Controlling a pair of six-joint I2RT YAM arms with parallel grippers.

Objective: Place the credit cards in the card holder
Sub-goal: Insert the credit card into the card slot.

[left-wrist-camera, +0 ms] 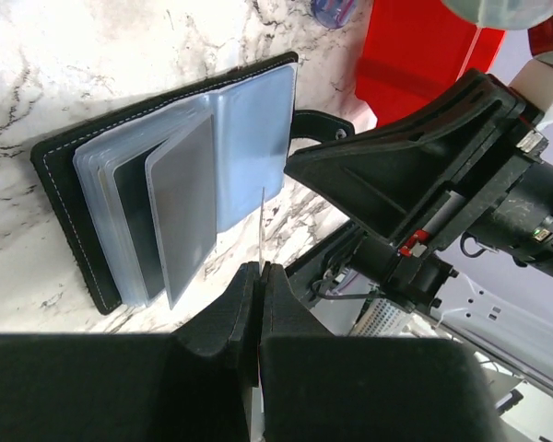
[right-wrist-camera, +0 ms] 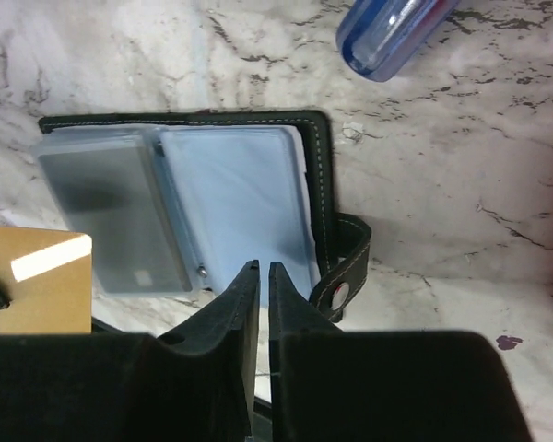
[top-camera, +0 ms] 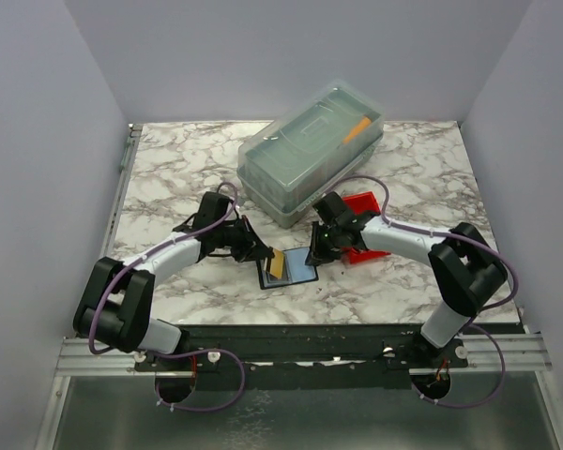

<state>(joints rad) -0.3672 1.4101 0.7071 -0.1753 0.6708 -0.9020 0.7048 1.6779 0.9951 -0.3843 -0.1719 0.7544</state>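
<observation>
The black card holder [top-camera: 298, 273] lies open on the marble between my two grippers, its clear sleeves fanned out [left-wrist-camera: 166, 184]. My left gripper [top-camera: 261, 253] is shut on a tan credit card [top-camera: 277, 264], which stands on edge over the holder's left side. In the left wrist view that card shows only as a thin edge [left-wrist-camera: 262, 226] rising from the shut gripper [left-wrist-camera: 261, 269]. My right gripper [right-wrist-camera: 264, 267] hovers at the near edge of the holder's right sleeve [right-wrist-camera: 240, 193], its jaws a narrow slit apart with nothing seen between them. The tan card [right-wrist-camera: 41, 281] shows at the lower left.
A large clear lidded box [top-camera: 311, 150] stands behind the holder. A red bin [top-camera: 361, 208] sits by my right arm. The tip of a blue-and-red pen [right-wrist-camera: 392, 32] lies beyond the holder. The holder's snap strap [right-wrist-camera: 346, 276] sticks out to its right.
</observation>
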